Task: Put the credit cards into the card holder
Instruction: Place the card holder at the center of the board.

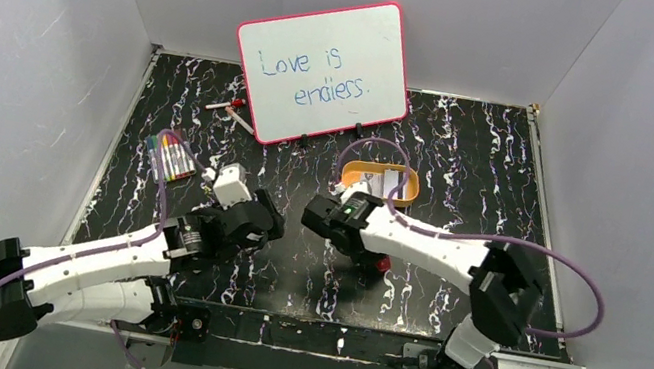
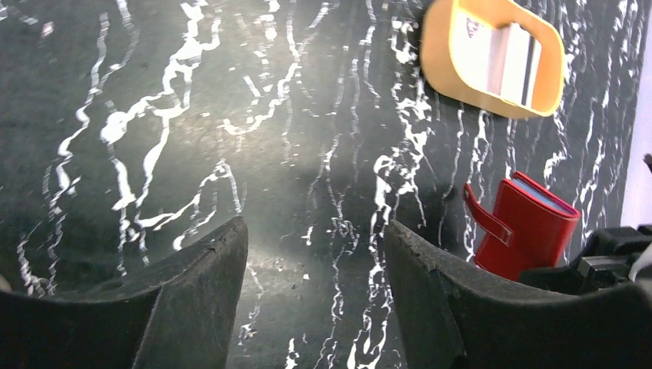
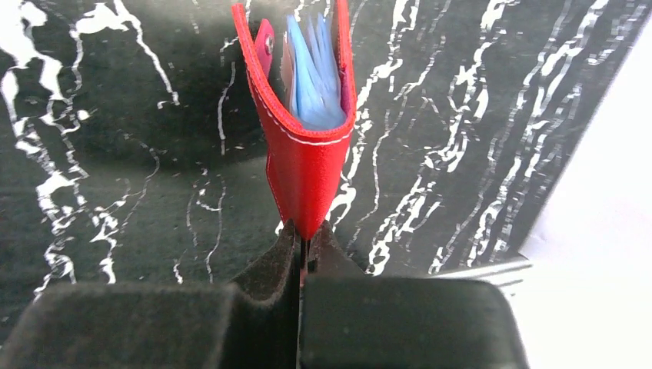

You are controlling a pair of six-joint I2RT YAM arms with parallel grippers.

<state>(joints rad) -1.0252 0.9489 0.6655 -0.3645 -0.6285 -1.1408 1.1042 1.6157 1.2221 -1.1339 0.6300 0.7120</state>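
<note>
The red card holder stands on edge, spread open at the top, with pale blue pockets showing inside. My right gripper is shut on its folded bottom edge. The holder also shows in the left wrist view and as a red bit under the right arm. The credit cards lie in the yellow-orange oval tray, whitish with a dark stripe; they also show in the top view. My left gripper is open and empty, well above the table, left of the holder.
A pink-framed whiteboard leans at the back. A pack of coloured markers lies at the left, and a small pen near the whiteboard. White walls enclose the black marbled table.
</note>
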